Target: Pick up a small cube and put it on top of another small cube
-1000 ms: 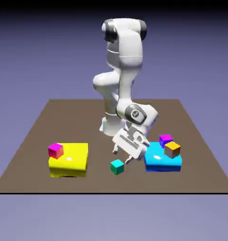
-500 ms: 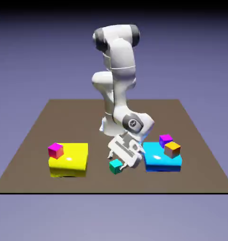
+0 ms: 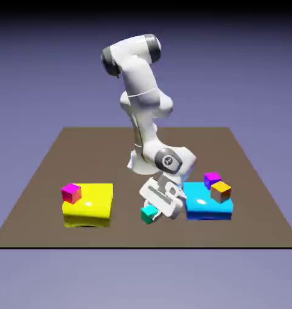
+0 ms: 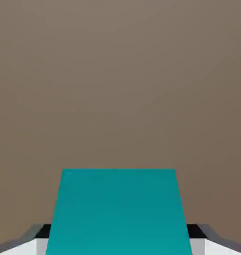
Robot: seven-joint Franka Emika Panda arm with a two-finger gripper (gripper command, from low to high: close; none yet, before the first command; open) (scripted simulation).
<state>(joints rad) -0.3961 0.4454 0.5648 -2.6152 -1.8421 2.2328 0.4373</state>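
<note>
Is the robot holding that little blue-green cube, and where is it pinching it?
Yes. The gripper is shut on the small teal cube, one finger on each opposite side.

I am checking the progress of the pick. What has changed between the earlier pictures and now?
The end effector came down toward the exterior view's left, from above the table to the small teal cube, and closed on it; the hand view shows the cube between the fingertips. The cube sits where it did. The magenta cube, yellow block, cyan block, purple cube and orange cube did not move.
</note>
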